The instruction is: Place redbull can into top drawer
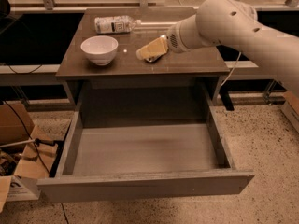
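My gripper (150, 50), with yellowish tips on a white arm (224, 22), is low over the middle of the brown table top (187, 62). It sits right over the spot where the redbull can lies, so the can is hidden behind it. The top drawer (145, 185) is pulled wide open below the table's front edge, and its grey inside is bare.
A white bowl (99, 49) stands on the table to the left of the gripper. A clear plastic bottle with a white label (114, 24) lies at the back. Cardboard boxes (18, 125) and cables sit on the floor at the left.
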Robot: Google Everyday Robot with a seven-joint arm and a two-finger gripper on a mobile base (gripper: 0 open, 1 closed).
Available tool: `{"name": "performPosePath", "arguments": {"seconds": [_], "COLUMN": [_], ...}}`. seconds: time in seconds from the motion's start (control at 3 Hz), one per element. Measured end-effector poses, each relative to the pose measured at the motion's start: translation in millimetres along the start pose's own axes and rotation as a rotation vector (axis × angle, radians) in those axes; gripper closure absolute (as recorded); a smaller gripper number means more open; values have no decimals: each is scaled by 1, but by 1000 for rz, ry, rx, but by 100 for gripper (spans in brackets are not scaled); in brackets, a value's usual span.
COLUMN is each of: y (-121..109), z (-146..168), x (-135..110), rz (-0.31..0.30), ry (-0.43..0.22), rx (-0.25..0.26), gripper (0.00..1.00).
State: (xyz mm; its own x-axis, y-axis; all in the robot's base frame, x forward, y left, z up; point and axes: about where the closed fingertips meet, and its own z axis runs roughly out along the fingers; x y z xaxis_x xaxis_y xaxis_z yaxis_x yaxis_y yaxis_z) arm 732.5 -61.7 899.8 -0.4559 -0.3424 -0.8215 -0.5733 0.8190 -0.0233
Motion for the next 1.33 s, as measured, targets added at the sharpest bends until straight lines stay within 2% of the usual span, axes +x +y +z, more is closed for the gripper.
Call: {"name": "performPosePath", "arguments": {"seconds": [0.33,0.67,1.0,1.33], "y": [-16,-18,-16,-23], "z": [37,40,46,69], "x": [-9,-10,-4,1], "rz": [32,35,78,121], "ry": [-22,-26,-41,-78], "rx": [-8,-9,28,61], "gripper": [0,0,0,0]}}
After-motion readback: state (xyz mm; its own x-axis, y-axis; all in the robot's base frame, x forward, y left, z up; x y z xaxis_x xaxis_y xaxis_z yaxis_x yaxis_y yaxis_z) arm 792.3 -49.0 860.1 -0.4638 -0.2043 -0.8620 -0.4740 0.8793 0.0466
